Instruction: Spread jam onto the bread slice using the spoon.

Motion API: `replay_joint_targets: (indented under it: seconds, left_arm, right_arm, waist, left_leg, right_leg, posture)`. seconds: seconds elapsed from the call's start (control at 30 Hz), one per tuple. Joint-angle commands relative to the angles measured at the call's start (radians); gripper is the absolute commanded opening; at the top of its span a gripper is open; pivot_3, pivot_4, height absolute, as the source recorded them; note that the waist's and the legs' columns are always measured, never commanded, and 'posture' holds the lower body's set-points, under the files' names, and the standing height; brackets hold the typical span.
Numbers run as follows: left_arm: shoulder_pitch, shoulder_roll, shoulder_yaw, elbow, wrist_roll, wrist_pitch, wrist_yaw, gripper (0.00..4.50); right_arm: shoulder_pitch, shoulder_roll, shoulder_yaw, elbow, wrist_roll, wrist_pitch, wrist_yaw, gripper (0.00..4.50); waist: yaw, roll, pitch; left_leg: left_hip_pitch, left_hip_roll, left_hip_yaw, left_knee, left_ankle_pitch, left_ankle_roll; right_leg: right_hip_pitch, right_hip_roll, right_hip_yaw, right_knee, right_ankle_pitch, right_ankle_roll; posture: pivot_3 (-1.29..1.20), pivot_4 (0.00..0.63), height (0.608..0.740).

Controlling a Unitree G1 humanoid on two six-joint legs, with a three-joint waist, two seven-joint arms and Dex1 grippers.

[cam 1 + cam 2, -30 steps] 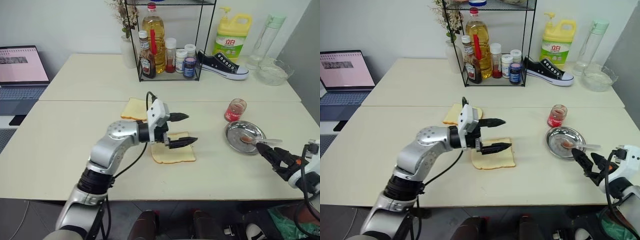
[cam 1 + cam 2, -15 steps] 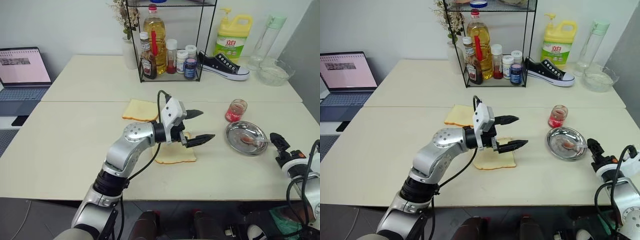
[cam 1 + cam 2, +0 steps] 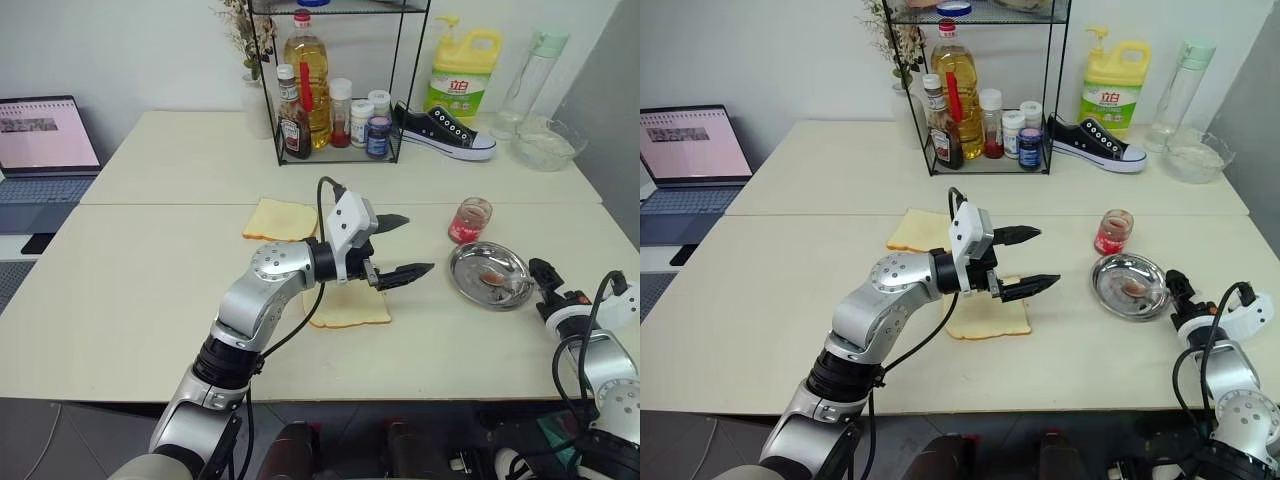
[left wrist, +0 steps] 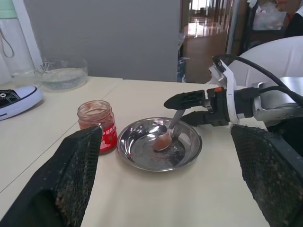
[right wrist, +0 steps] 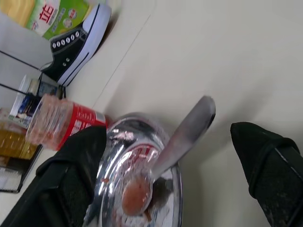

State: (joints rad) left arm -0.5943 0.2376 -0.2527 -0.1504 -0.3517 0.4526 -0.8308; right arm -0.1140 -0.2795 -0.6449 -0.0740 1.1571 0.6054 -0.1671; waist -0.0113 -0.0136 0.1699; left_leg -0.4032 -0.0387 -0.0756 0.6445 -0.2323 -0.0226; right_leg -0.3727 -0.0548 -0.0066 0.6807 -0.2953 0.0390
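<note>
Since the earlier frame, my right hand has lowered and turned beside the right rim of the steel dish, while my left hand has shifted right across the bench to the centre of the frame.

Right hand: fingers spread wide, holding nothing. In the right wrist view the two black fingers flank the handle of the spoon without touching it. In the left wrist view the same hand sits just beside the dish rim, level with the handle end.

Left hand: fingers fully apart, empty, pointing toward the right of the frame. It hovers above the upper right part of the bread slice.

Spoon: bowl rests inside the dish and carries a smear of red jam; handle leans out over the rim toward my right hand.

Jam: in the small clear jar with no lid on it, standing upright just beyond the dish, right of centre.

Bread slice: flat on the bench at centre, below my left hand. A second, yellower slice lies further back, to the upper left of it.
</note>
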Motion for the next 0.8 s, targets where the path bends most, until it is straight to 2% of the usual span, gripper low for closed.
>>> replay_joint_targets:
  seconds: [0.03,0.3,0.4,0.77,0.8]
  left_arm:
    - [-0.021,-0.006,0.005,-0.024,-0.004,-0.012,0.003,4.49]
    - [-0.035,0.002,0.009,-0.009,0.0,-0.018,-0.01,4.49]
    - [-0.037,0.002,0.014,-0.002,0.004,-0.024,-0.006,4.5]
    - [-0.034,-0.005,0.013,0.0,0.005,-0.029,0.001,4.5]
    - [-0.034,-0.006,0.013,0.001,0.006,-0.03,0.001,4.5]
  right_arm:
    - [-0.018,0.004,-0.015,0.009,-0.016,-0.035,0.009,4.5]
    - [-0.037,0.036,-0.008,0.021,-0.026,-0.054,0.007,4.5]
    - [-0.033,0.042,-0.016,0.023,-0.026,-0.065,0.013,3.94]
    - [-0.054,0.054,-0.039,0.032,-0.007,-0.084,0.029,0.12]
    - [-0.054,0.054,-0.039,0.031,-0.006,-0.085,0.032,0.05]
  waist:
    - [0.0,0.0,0.0]
    - [0.0,0.0,0.0]
    - [0.0,0.0,0.0]
    - [-0.007,0.001,0.0]
    - [-0.007,0.001,0.0]
  left_leg:
    - [0.0,0.0,0.0,0.0,0.0,0.0]
    - [0.0,0.0,0.0,0.0,0.0,0.0]
    - [0.0,0.0,0.001,0.0,0.0,0.0]
    - [0.0,0.0,0.0,-0.001,0.0,0.0]
    - [0.0,0.0,0.001,-0.001,0.0,0.0]
  right_leg:
    - [0.0,0.0,0.0,0.0,0.0,0.0]
    - [0.0,0.0,0.0,0.0,0.0,0.0]
    - [0.0,0.0,0.001,0.0,0.0,0.0]
    - [0.0,0.0,0.0,0.0,0.0,0.0]
    - [0.0,0.0,0.001,0.0,0.0,0.0]
  posture:
    - [0.0,0.15,0.74]
    - [0.0,0.15,0.74]
    - [0.0,0.15,0.74]
    - [0.0,0.15,0.74]
    - [0.0,0.15,0.74]
